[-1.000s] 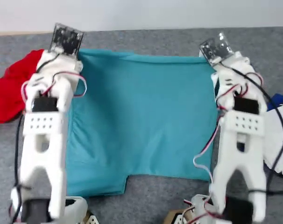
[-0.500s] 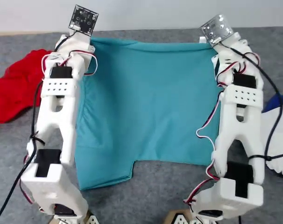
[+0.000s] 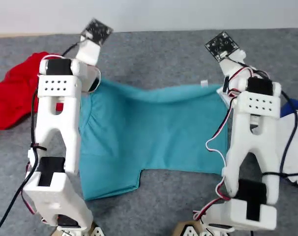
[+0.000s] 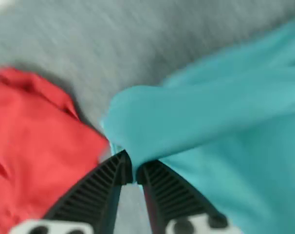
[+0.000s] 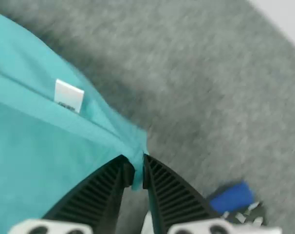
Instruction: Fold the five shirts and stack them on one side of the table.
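Two far corners of the blue-green shirt [image 3: 154, 128] are pinched tight, one between my left jaws, one between my right jaws, so I think the edge can fold evenly. A red shirt [image 3: 11, 98] lies beside my left jaws.

Perhaps a lab: grey felt tabletop [image 3: 159, 46]

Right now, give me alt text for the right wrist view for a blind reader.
The right tool is shut on a corner of the teal shirt, which bears a small white label. The grey table lies beyond, with a blue item near the tool.
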